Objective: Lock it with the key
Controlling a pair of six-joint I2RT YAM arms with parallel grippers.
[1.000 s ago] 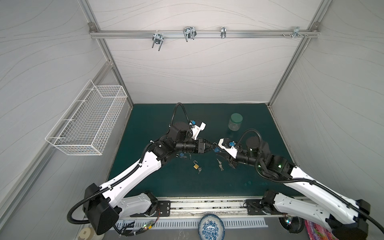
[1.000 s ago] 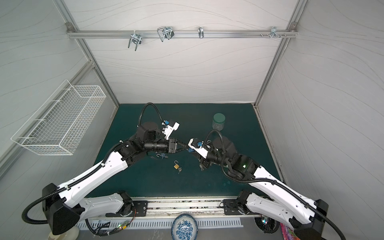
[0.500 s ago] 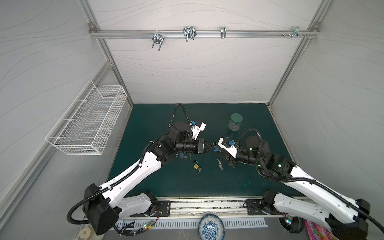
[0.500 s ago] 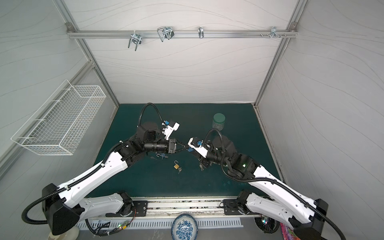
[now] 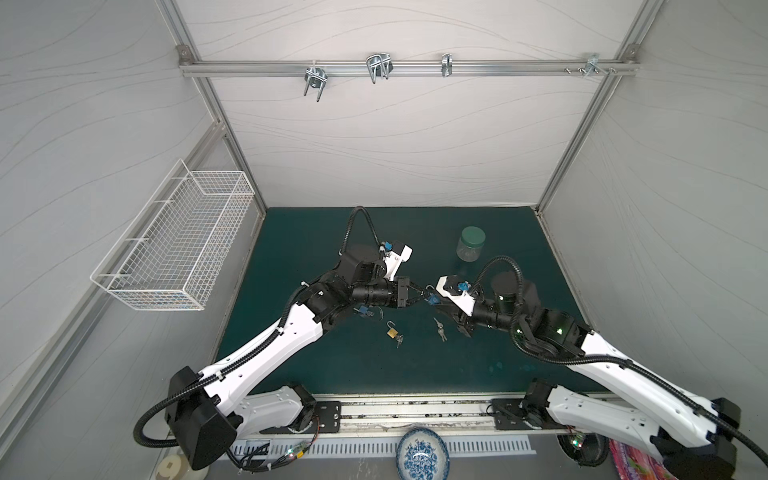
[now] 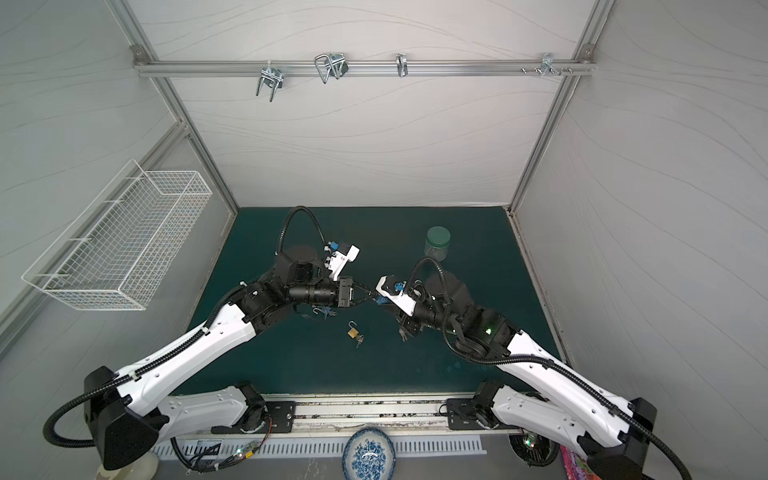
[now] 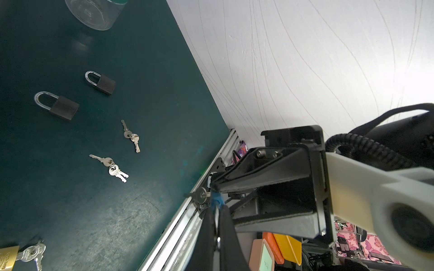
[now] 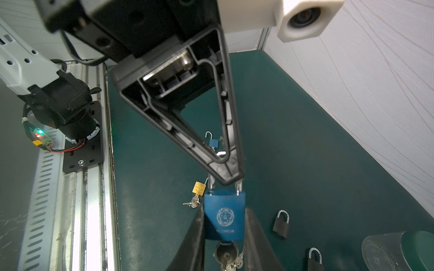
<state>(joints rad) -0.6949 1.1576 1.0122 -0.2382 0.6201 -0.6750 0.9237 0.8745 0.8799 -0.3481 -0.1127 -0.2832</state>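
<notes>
Left gripper (image 8: 231,178) has closed since a second ago — pinching the silver shackle (image 8: 238,186) of the blue metal padlock (image 8: 224,220), which the right gripper (image 8: 225,209) grips midair — above dark green mat (image 5: 332,365), white-panelled walls (image 5: 395,145).

Padlocks (image 8: 224,217) x5, jar (image 5: 471,245) x1

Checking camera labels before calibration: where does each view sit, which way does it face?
Top views: stereo pair high above the front rail, looking down on the mat; both arms show.
Left wrist: on the left arm, looking along the left hand at the right hand; own fingers show.
Right wrist: on the right arm, facing the left hand and front rail; own fingers show.
Shared: both wrist views show the blue padlock.
</notes>
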